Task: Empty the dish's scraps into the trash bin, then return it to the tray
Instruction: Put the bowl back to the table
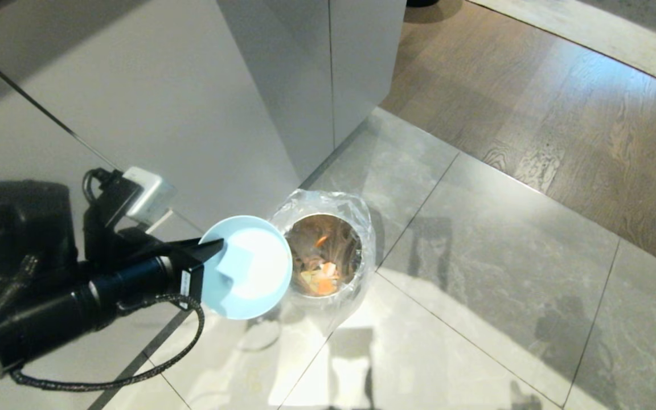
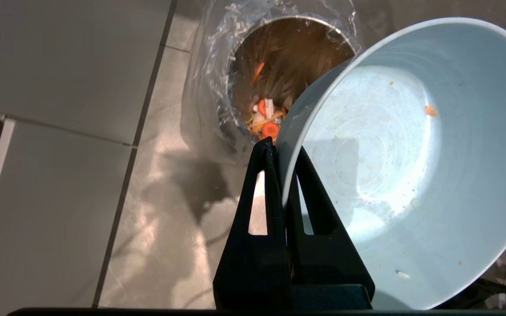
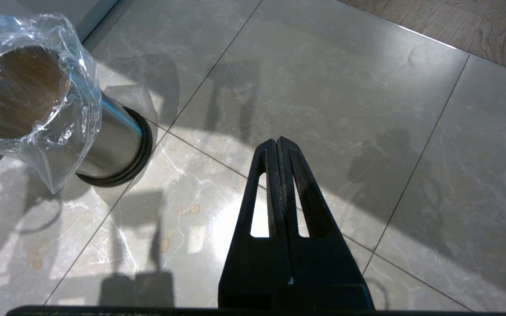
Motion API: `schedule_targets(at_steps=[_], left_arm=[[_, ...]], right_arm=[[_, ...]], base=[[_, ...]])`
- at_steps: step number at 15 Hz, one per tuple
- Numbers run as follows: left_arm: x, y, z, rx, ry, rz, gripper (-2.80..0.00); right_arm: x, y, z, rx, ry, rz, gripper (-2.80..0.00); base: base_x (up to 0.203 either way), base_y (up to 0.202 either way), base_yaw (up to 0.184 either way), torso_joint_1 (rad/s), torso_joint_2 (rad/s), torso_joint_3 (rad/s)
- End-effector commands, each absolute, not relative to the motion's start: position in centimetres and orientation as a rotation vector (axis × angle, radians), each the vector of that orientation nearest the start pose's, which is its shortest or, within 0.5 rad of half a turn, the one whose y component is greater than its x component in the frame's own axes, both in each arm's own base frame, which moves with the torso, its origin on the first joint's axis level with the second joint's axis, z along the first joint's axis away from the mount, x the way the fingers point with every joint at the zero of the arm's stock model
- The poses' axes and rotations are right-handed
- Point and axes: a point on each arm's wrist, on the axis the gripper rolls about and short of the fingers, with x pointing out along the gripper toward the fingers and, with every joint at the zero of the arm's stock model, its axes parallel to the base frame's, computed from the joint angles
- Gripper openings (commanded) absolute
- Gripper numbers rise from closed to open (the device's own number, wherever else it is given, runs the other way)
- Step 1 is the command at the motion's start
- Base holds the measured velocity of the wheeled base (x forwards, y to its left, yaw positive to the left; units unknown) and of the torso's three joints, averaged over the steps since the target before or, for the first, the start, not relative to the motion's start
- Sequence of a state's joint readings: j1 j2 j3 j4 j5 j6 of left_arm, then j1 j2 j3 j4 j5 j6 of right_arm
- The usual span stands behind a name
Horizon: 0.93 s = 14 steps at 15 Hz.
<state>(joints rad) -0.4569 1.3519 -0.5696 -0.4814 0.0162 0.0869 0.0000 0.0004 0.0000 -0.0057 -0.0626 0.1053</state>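
Note:
My left gripper (image 1: 217, 246) (image 2: 281, 147) is shut on the rim of the pale-blue dish (image 1: 248, 267) (image 2: 393, 162), one finger inside and one outside. The dish hangs tilted right beside the mouth of the trash bin (image 1: 328, 210) (image 2: 218, 66) (image 3: 112, 131), a shiny metal cylinder lined with a clear plastic bag. Orange and yellow scraps (image 1: 319, 276) (image 2: 267, 120) lie at the bottom of the bin. Only tiny crumbs cling inside the dish. My right gripper (image 3: 278, 141) hangs shut over the floor tiles, holding nothing. The tray is out of view.
A white cabinet (image 1: 282, 85) stands close behind the bin, with more of its flat front panels to the left. Grey marble floor tiles (image 1: 504, 273) spread to the right and meet a wooden floor (image 1: 561, 102) farther back.

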Motion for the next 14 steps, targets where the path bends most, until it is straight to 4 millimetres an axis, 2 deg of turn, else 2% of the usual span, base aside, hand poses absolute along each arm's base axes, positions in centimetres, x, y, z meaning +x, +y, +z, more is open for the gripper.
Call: schedule_targets(at_steps=[1,6,14], left_arm=[[16.4,-7.8,19.3,0.129,0.247,-0.433,-2.8],[13.0,-4.9,18.2,0.097,0.221,-0.347,-2.8],[6.4,-1.7,14.1,0.072,0.163,-0.244,-2.8]], right_arm=[[-2.3,-0.1,7.6,0.106,-0.009,-0.063,-2.8],[-2.3,-0.1,7.6,0.106,-0.009,-0.063,-2.8],[-2.3,-0.1,7.6,0.106,-0.008,-0.063,-2.8]], base=[[0.0,0.0,0.0,0.0,0.0,0.0],[0.0,0.0,0.0,0.0,0.0,0.0],[0.0,0.0,0.0,0.0,0.0,0.0]])
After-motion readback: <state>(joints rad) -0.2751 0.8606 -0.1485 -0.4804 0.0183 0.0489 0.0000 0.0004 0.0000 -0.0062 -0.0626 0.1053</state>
